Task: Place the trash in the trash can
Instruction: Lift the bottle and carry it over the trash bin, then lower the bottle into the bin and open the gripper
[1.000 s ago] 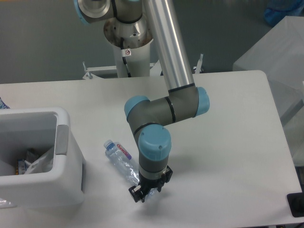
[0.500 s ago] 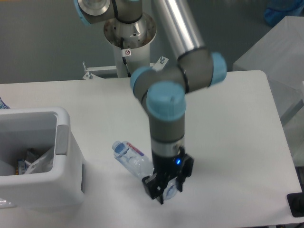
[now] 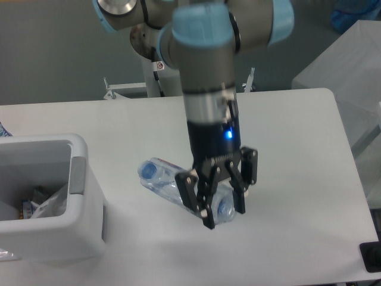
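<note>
The gripper has its jaws clamped on the base end of the clear water bottle, holding it tilted above the white table, right of the white trash can.

The fingers clamp the water bottle above the table, right of the trash can.

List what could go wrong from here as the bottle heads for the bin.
1. The tool grips the water bottle near one end, so the long free end could sag or twist loose.
2. The bottle is thin, clear plastic, so it may crush and slip between the fingers.
3. Held crosswise, its cap end could clip the rim of the trash can, which already holds a wad.
</note>
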Motion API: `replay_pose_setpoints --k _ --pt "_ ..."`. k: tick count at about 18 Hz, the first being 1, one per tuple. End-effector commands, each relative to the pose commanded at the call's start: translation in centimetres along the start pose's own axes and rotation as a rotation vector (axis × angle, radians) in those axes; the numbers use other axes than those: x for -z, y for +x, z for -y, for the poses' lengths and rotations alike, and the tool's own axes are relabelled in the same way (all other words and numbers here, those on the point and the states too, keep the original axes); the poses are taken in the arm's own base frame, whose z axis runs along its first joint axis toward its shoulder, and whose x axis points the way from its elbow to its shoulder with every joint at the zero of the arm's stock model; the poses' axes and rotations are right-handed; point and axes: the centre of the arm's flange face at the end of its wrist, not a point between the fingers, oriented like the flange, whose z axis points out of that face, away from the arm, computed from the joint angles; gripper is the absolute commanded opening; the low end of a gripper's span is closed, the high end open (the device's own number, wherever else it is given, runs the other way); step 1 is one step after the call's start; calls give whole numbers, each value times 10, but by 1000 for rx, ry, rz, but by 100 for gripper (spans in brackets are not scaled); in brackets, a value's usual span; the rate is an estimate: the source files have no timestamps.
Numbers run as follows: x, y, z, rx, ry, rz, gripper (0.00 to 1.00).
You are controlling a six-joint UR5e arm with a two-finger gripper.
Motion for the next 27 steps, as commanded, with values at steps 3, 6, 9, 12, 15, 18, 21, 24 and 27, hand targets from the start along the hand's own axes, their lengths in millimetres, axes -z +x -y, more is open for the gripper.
replay_pose_setpoints --k 3,6,9,12,15,18,21,24,27 --pt "18 22 -1 -32 26 -31 59" --pt "31 42 -2 -53 51 -65 60" --pt "37 74 -19 -84 36 -105 60" --pt "41 113 -42 -122 10 -158 60" --pt "46 144 -63 -155 -15 -199 60" --pt "43 168 -84 -181 -44 -227 60" --pt "34 182 -98 -199 -68 -239 60" --pt "25 190 -112 -212 -91 -241 60" --pt "16 190 -117 -214 -106 -238 61"
